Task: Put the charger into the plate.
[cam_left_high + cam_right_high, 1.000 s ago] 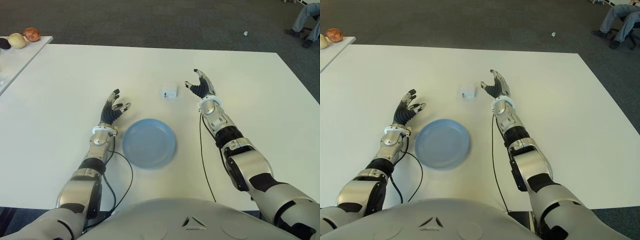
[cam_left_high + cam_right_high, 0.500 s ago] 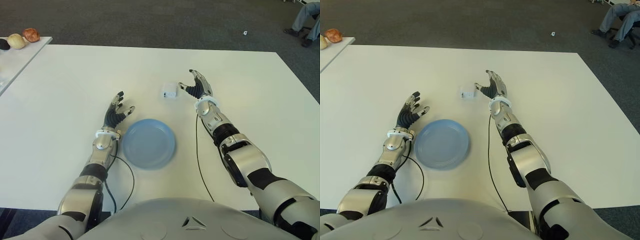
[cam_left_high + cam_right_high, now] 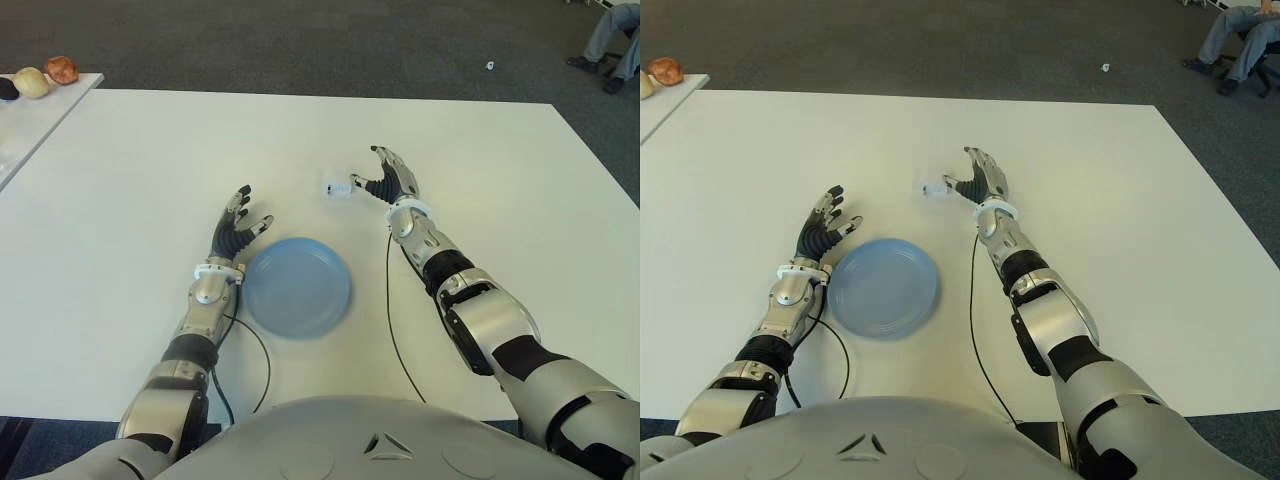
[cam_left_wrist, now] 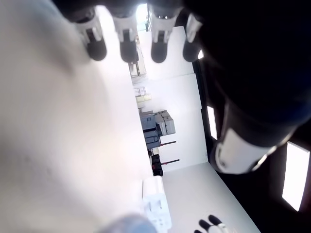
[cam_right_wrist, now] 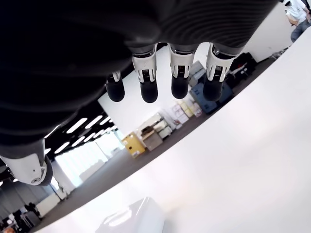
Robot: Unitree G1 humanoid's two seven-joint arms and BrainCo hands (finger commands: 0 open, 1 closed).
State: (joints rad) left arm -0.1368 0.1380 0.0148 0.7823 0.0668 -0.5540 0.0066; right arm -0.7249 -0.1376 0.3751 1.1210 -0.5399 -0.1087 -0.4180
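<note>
Left eye view shows the white charger [image 3: 339,188] lying on the white worktop [image 3: 130,170] just above frame centre, apart from the blue plate [image 3: 297,287] below it. The right hand [image 3: 388,180] sits just right of the charger, fingers spread and grasping nothing. The left hand [image 3: 236,230], also released, shows just left of the plate's upper rim.

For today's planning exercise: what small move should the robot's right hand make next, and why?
Probably lower the open right hand and bring it left, to get the charger between thumb and fingers: its fingers are spread open right beside it, and the charger sits on the table, not in the blue plate.
</note>
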